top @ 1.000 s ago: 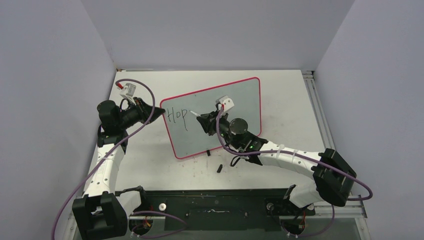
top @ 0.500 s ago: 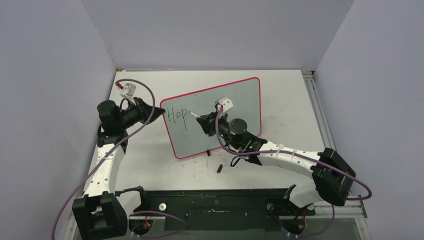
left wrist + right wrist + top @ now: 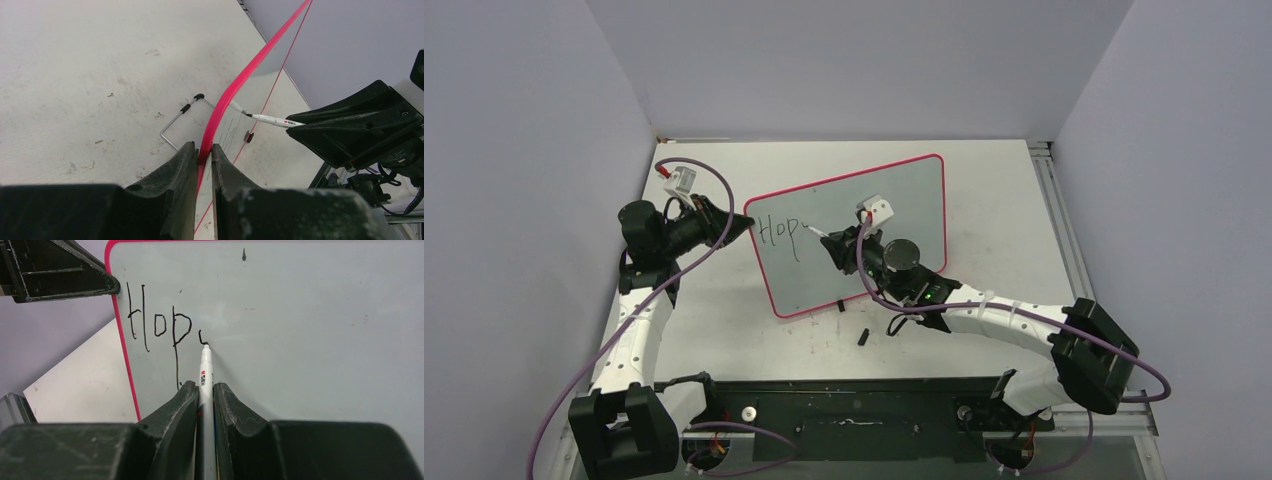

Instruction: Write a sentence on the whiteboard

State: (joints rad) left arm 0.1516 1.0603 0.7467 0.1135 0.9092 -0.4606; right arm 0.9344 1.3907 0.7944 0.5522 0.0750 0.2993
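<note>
One pale table [image 3: 1014,210] carries the whole job. Near its middle, a little toward the left edge, sits the whiteboard [image 3: 894,205], turned askew to the table's edges. It looks propped at a slant on a wire stand [image 3: 181,116] behind it.

The left arm [image 3: 639,330] reaches to the board's left edge, where its jaws are clamped on the red rim, seemingly to steady the board. The right arm [image 3: 994,320] stretches over the board's near edge, and its jaws are closed on the pen [image 3: 205,367] partway down the barrel. The pen tip touches the board just right of the writing.

Of the sentence [image 3: 174,335], only "Hop" stands complete, in thin black strokes at the board's upper left corner. A short hooked stroke at the tip is the beginning of a fourth letter. I judge the task to be in its early part: the first word is unfinished, and every later word is yet to be written. Nearly all of the board to the right of the letters is bare, so there is room for one line.

On the table, just off the board's near edge, lies a small black piece [image 3: 862,336]. It may be the pen's cap, but I cannot tell.
</note>
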